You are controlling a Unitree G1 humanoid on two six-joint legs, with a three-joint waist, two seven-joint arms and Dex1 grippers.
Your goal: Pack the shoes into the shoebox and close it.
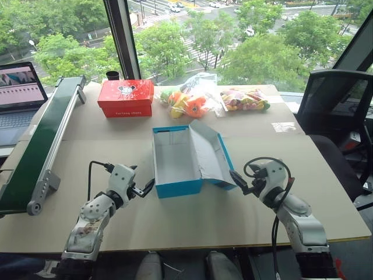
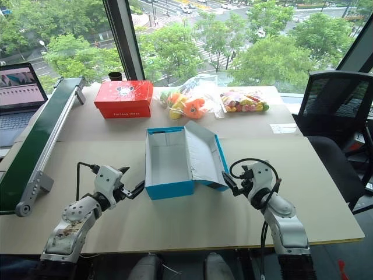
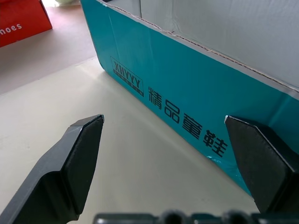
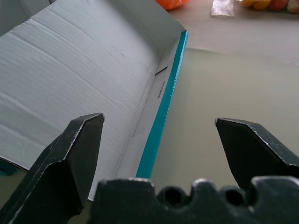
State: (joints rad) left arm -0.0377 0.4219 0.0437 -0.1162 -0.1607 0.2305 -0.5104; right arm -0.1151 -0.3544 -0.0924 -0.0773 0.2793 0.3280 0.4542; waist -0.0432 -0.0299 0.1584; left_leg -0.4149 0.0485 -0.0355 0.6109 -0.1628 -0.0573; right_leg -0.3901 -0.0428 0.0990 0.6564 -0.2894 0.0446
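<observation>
The blue shoebox [image 1: 175,175] stands open in the middle of the table, its white inside empty. Its lid [image 1: 208,150] leans out to the right on its hinge. The shoes are out of view. My left gripper [image 1: 144,189] hovers just left of the box's near left corner, open, with nothing between its fingers; in the left wrist view the box's blue side with black lettering [image 3: 187,107] is close ahead. My right gripper [image 1: 239,182] sits open by the lid's near right corner, and the right wrist view looks along the lid's white inner face [image 4: 79,79].
A red-orange box [image 1: 125,97] and two clear bags of colourful toys [image 1: 192,99] lie at the table's far side. A green conveyor [image 1: 41,146] runs along the left edge beside a laptop [image 1: 17,93]. A black chair [image 1: 335,111] stands at the right.
</observation>
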